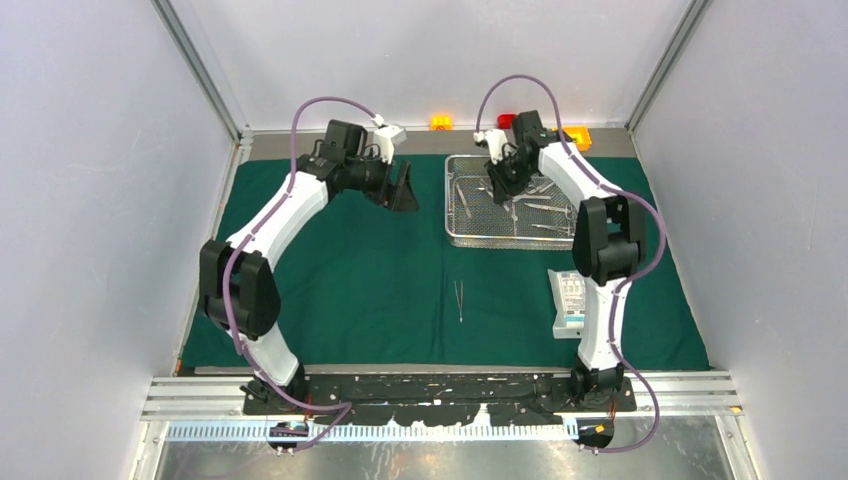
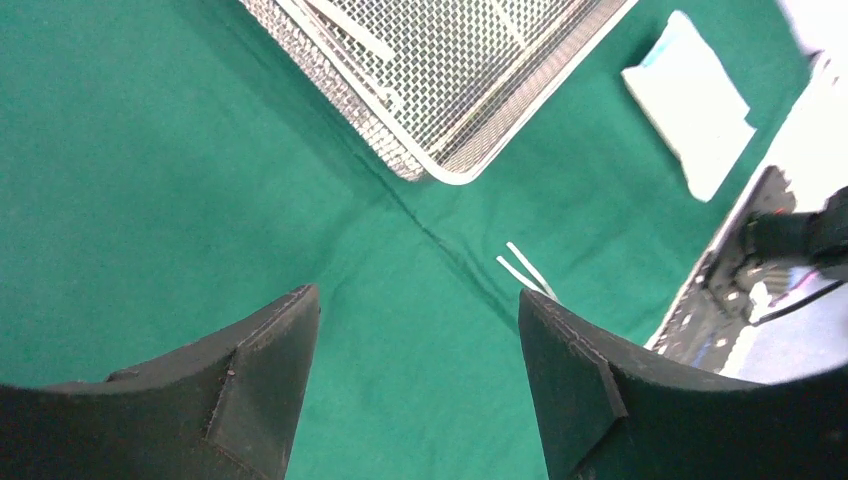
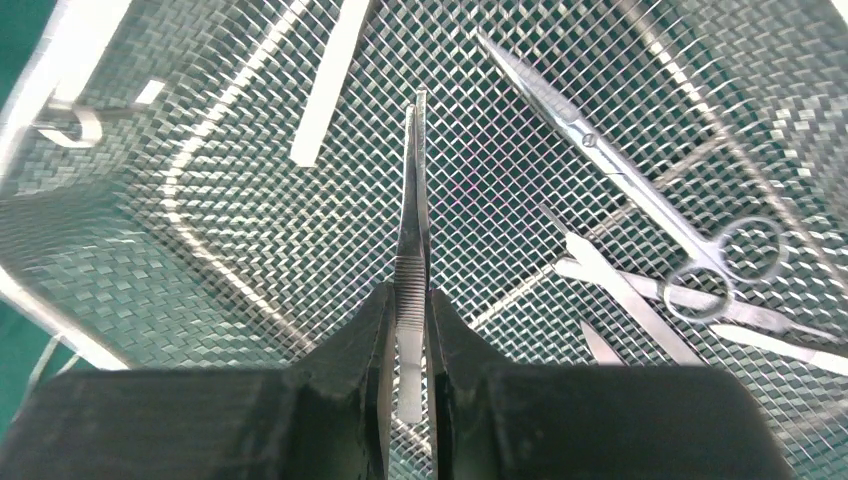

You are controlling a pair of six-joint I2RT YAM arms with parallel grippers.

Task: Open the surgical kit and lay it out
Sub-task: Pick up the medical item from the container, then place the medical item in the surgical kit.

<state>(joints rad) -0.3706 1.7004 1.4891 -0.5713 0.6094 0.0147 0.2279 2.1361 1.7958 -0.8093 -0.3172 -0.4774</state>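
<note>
The dark green drape [image 1: 350, 290] lies spread flat on the table. The wire-mesh tray [image 1: 452, 205] stands at the back right of it and holds several silver instruments. My right gripper [image 1: 497, 185] is over the tray, shut on slim silver tweezers [image 3: 412, 200] that point away, above the mesh [image 3: 200, 250]. Ring-handled forceps [image 3: 640, 190] lie in the tray beside them. Another pair of tweezers [image 1: 459, 300] lies on the drape in front of the tray. The flat white pouch [image 1: 570, 303] lies by the right arm. My left gripper [image 1: 405, 190] is open and empty above bare drape [image 2: 200, 200], left of the tray [image 2: 440, 80].
A yellow block [image 1: 440, 123], a red block [image 1: 506, 120] and an orange block [image 1: 578, 138] sit beyond the drape's far edge. Enclosure walls stand on the left, right and back. A metal rail [image 1: 440, 392] runs along the near edge.
</note>
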